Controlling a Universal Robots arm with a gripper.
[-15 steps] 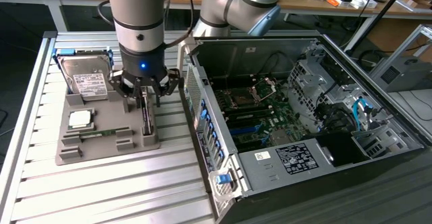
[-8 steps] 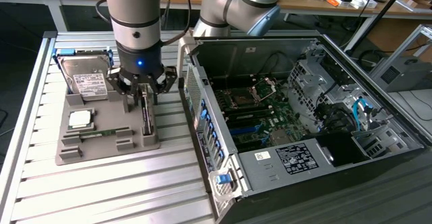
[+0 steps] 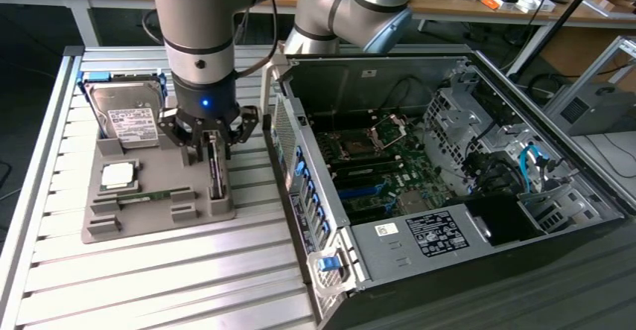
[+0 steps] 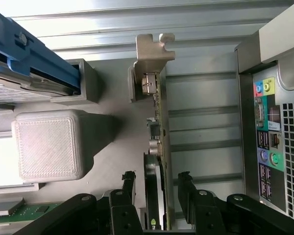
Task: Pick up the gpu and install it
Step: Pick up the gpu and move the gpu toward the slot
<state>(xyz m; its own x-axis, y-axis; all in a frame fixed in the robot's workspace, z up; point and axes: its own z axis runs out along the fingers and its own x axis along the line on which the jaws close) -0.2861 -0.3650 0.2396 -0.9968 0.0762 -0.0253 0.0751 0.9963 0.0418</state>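
Over the gray holder tray (image 3: 149,224) on the slatted table (image 3: 159,285), your gripper (image 3: 211,150) sits directly above the gpu (image 3: 214,175). The card stands on its long edge in a slot on the tray side nearest the computer case (image 3: 298,159), with its silver bracket (image 4: 152,53) at one end, away from the grasp point.

Edge-up parking looks deliberate. Both flat faces are exposed for a pinch, and I'd judge the card is already oriented for a straight push down into the board. The hard drive (image 3: 127,118) and memory stick (image 3: 151,196) have their own pockets on the same tray, clear of the grasp.

The fingers (image 4: 129,185) are spread wide, one on each side of the card, and the wrist view shows a thin gap between each pad and the board. Nothing is clamped, and the gpu rests in its slot.

On the arm (image 3: 199,39), the last link is vertical and the tool points straight down, with the jaws lined up across the card's thickness. They bracket the stretch carrying the black component. The case lies open on its side at the exterior view's right, motherboard facing up.
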